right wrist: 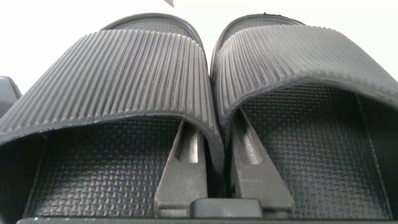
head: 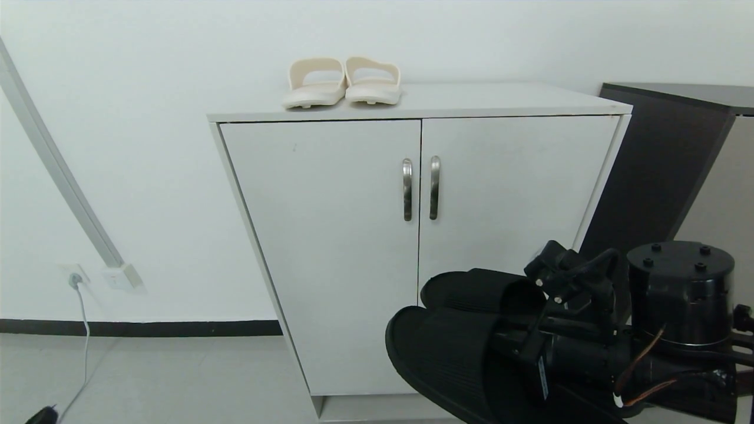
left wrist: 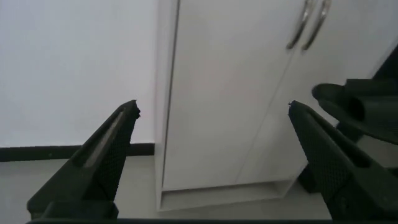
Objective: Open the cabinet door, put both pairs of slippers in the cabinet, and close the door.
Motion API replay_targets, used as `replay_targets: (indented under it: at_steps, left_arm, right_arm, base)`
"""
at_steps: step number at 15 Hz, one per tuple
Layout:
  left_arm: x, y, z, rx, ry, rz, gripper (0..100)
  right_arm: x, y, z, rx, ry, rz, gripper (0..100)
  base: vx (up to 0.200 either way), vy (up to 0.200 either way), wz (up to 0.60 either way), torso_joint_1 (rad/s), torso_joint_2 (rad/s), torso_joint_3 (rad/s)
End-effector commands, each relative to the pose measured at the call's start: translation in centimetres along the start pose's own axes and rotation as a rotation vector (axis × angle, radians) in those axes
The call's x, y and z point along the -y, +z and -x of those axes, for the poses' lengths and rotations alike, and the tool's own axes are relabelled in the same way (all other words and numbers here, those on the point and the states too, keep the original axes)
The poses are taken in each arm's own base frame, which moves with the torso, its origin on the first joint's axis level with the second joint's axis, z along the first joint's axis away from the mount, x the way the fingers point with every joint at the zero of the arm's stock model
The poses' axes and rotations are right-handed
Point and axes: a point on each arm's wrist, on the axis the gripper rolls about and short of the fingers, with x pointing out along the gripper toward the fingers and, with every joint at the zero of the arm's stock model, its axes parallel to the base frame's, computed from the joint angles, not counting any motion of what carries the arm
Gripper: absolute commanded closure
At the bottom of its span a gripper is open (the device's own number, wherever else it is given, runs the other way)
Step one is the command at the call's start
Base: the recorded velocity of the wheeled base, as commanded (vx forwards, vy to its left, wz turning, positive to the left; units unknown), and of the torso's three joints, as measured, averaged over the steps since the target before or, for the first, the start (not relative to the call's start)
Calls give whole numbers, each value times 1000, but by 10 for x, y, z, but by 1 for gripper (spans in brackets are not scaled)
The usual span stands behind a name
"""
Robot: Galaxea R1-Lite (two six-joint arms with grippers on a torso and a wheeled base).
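While both doors of the cabinet (head: 330, 265) are standing shut, you are holding the black slippers (head: 465, 330) as a pair, low in front of the right-hand door and apart from it. The right gripper (right wrist: 214, 162) is doing that work. Its two fingers (right wrist: 183, 171) are reaching in under the ribbed straps, one into each slipper, and are pinching the two neighbouring side walls together. That is why both shoes are hanging as a single bundle from one grasp.

The beige slippers (head: 343, 82) are sitting side by side on the cabinet's top, near its left front edge, where either arm should be able to reach them once the doors are open. The two metal handles (head: 407, 189) are standing upright, just beside each other at the seam between the doors.

Your left gripper (left wrist: 214, 109) is hanging with its jaws spread wide and nothing between them. It is facing the lower left part of the cabinet, well below the handles. Since the right arm is loaded, the free left one looks like the arm meant for pulling a door, so nothing of the task appears done apart from this pickup.

Further out, a dark cabinet (head: 665, 176) is standing to the right of the white one, and a wall socket (head: 75, 277) with a cable is sitting low on the wall to the left.
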Motion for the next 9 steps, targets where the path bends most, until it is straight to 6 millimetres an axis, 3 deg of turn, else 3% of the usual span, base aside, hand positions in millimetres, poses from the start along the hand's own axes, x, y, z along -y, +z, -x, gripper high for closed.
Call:
replay_targets:
  at_steps: [1,5,9]
  left_arm:
    - [-4,23,-62,-119,-121,26,0]
    - [11,45,-122,-155,-333,20,0]
    - [54,71,-164,-150,-549,4,0]
  right_arm:
    - [0,-1,0,-5,1,1,100]
    - [0,-3,1,-8,1,5,100]
    - [0,-2,1,-5,1,5,100]
  base:
    - [0,0,0,0,0,0]
    - [0,0,0,1,129,70]
    - [0,0,0,3,64,25]
